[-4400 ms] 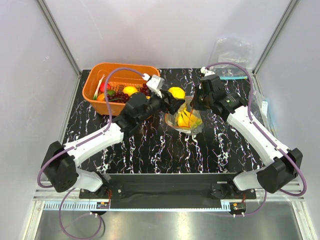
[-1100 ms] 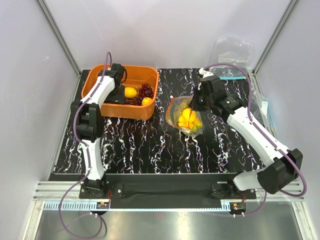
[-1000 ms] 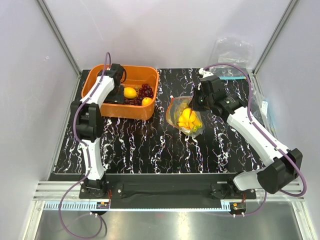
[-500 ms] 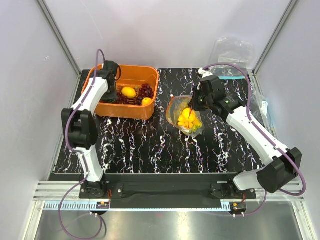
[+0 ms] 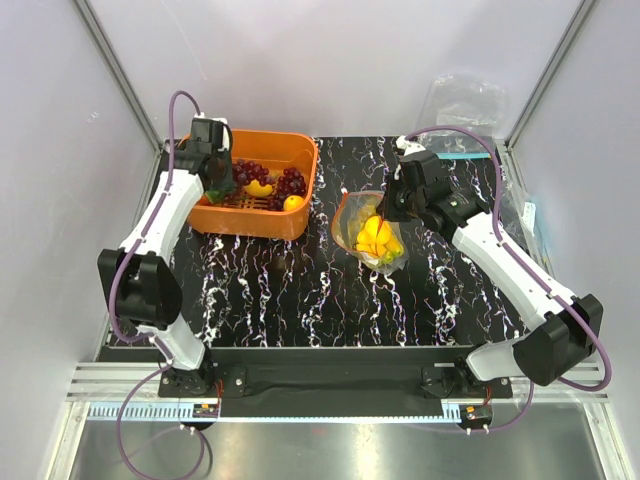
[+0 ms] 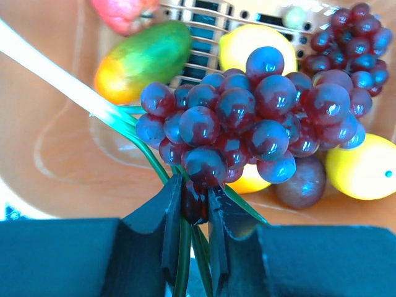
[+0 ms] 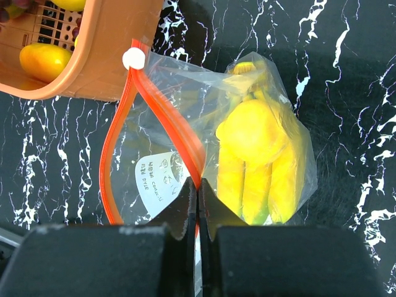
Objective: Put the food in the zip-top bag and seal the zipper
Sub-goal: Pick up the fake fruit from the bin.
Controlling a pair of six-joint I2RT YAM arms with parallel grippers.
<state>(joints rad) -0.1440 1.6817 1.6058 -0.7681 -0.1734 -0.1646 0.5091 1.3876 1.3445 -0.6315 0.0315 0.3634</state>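
In the left wrist view my left gripper (image 6: 194, 207) is shut on a bottom grape of the dark purple grape cluster (image 6: 247, 117), which hangs just above the orange basket (image 6: 55, 148). From above, the left gripper (image 5: 228, 180) and the grape cluster (image 5: 246, 172) are over the basket's left half. The clear zip-top bag (image 5: 368, 238) lies right of the basket, its mouth gaping. Its red-orange zipper (image 7: 166, 114) is pinched by my shut right gripper (image 7: 198, 189). A yellow banana bunch and a lemon (image 7: 260, 148) lie inside the bag.
The orange basket (image 5: 300, 208) also holds a lemon (image 6: 362, 167), a green-orange mango (image 6: 145, 59), a second grape cluster (image 6: 359, 43) and green stalks (image 6: 93, 102). Spare clear bags (image 5: 465, 100) lie at the back right. Frame posts and walls enclose the table.
My left gripper closed on the grape cluster and raised it, and the arm swung towards the basket's left side. The right gripper and bag stayed put.
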